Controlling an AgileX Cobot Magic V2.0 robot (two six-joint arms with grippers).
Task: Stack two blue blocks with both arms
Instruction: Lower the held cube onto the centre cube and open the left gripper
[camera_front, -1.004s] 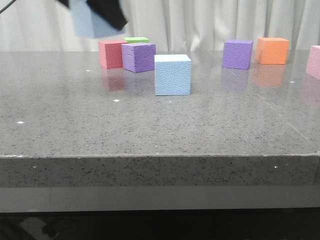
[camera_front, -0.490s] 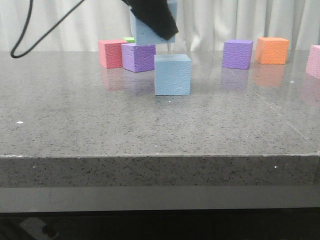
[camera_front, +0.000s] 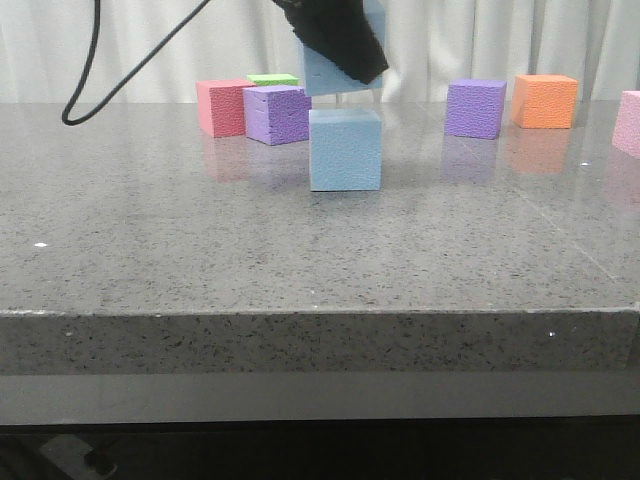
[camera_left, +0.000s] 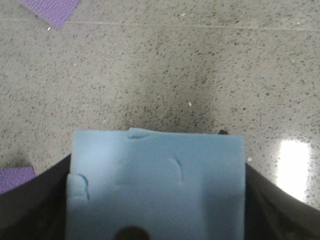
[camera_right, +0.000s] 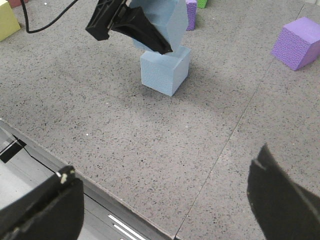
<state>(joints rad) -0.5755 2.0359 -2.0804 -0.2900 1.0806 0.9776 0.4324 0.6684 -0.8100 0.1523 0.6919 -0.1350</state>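
One blue block (camera_front: 345, 150) stands on the grey table; it also shows in the right wrist view (camera_right: 165, 70). My left gripper (camera_front: 340, 40) is shut on the second blue block (camera_front: 322, 78) and holds it, tilted, just above the standing one and a little to its left. In the left wrist view this held block (camera_left: 157, 175) fills the space between the dark fingers (camera_left: 40, 205), and it hides the standing block. In the right wrist view the held block (camera_right: 172, 17) hangs over the standing one. My right gripper (camera_right: 165, 200) is open and empty above the table's front edge.
A red cube (camera_front: 222, 107), a purple cube (camera_front: 278, 115) and a green cube (camera_front: 272, 79) stand behind to the left. Another purple cube (camera_front: 474, 108), an orange cube (camera_front: 545, 100) and a pink cube (camera_front: 630, 122) stand at the right. A black cable (camera_front: 90, 80) hangs at the left.
My left gripper has carried the held blue block from the upper left rightward, to a spot over the standing blue block. The standing block has not moved.
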